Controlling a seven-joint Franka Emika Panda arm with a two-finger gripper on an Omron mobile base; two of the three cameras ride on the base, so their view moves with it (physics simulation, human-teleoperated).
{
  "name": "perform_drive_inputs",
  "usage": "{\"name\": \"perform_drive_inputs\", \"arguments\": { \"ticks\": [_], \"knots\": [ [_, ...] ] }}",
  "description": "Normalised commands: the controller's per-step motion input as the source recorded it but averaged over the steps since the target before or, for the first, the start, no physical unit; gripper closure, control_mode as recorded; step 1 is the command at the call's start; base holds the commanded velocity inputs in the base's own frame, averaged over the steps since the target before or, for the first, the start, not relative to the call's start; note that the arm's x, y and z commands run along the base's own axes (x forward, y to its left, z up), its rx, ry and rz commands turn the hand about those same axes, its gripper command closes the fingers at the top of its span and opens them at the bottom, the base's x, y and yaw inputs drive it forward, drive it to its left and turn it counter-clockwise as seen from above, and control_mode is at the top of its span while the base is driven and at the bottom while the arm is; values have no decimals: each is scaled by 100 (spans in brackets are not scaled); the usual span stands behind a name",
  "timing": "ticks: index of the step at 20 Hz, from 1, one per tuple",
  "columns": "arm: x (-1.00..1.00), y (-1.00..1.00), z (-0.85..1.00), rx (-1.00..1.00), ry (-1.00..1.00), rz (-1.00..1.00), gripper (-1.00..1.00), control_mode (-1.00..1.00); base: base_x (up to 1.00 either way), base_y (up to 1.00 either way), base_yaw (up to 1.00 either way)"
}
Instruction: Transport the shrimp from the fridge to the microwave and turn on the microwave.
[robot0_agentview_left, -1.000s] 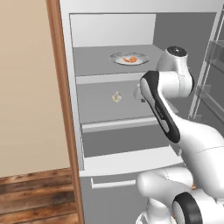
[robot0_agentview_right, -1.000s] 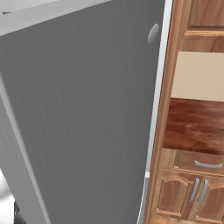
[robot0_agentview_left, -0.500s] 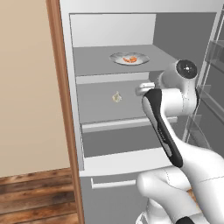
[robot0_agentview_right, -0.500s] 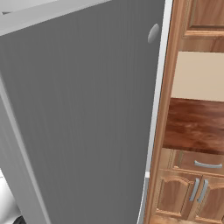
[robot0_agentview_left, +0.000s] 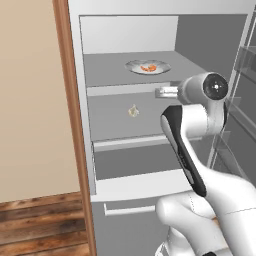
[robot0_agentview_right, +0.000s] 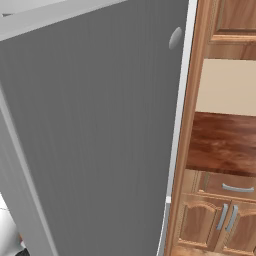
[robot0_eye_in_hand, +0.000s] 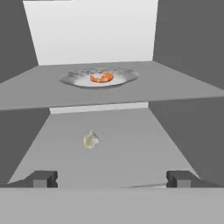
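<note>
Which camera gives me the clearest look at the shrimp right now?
The hand view: the shrimp sits near centre, unobstructed, on its plate on the fridge's upper shelf. The left base view shows the shrimp smaller, from above. The right base view faces the fridge door.

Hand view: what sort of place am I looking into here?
Most likely the inside of an open fridge in a kitchen: flat grey shelves, and the shrimp on a plate on the upper shelf.

upper fridge shelf (robot0_eye_in_hand: 183, 89): plate (robot0_eye_in_hand: 74, 79); lower shelf (robot0_eye_in_hand: 140, 153): pale lump (robot0_eye_in_hand: 90, 140), maybe garlic.
</note>
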Motion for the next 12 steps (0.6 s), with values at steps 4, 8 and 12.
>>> {"name": "perform_drive_inputs", "arguments": {
  "ticks": [4, 8, 12],
  "knots": [
    [12, 0, 48, 0, -2, -3, -100, -100, 0, 0, 0],
    [17, 1, 35, 0, 0, 0, -100, -100, 0, 0, 0],
    [26, 7, 25, 1, 1, 0, -100, -100, 0, 0, 0]
  ]
}}
